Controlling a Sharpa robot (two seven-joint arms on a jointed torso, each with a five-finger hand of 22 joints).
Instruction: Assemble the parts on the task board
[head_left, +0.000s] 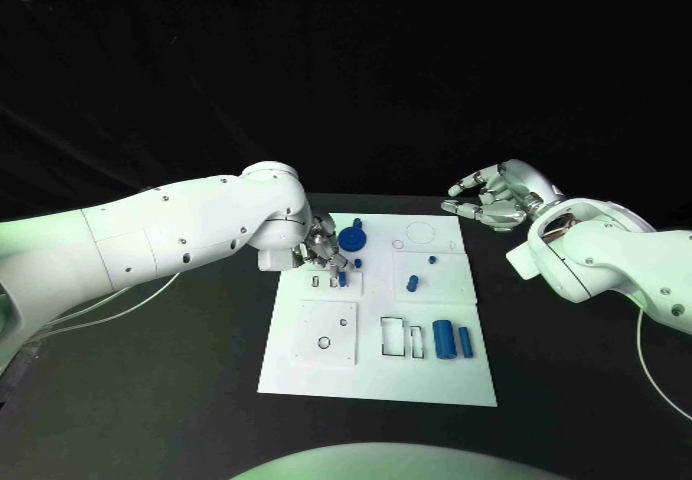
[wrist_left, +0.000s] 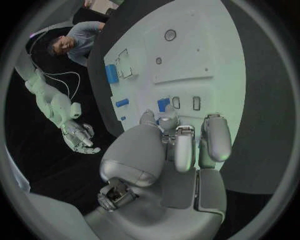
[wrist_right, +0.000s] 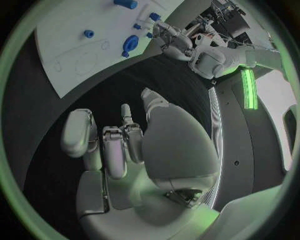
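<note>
Left hand (head_left: 320, 250) fingertips cover small blue part (head_left: 342, 279) on task board (head_left: 378, 385), frame centre; grip unclear. Board outlines clearly visible.

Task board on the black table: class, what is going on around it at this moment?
The left hand is down over the far left part of the white task board, its fingertips at a small blue part beside two slots; whether it grips it is unclear. The right hand hovers off the board's far right corner, holding nothing. A blue round part lies beside the left hand, and two blue cylinders lie nearer the robot.
</note>
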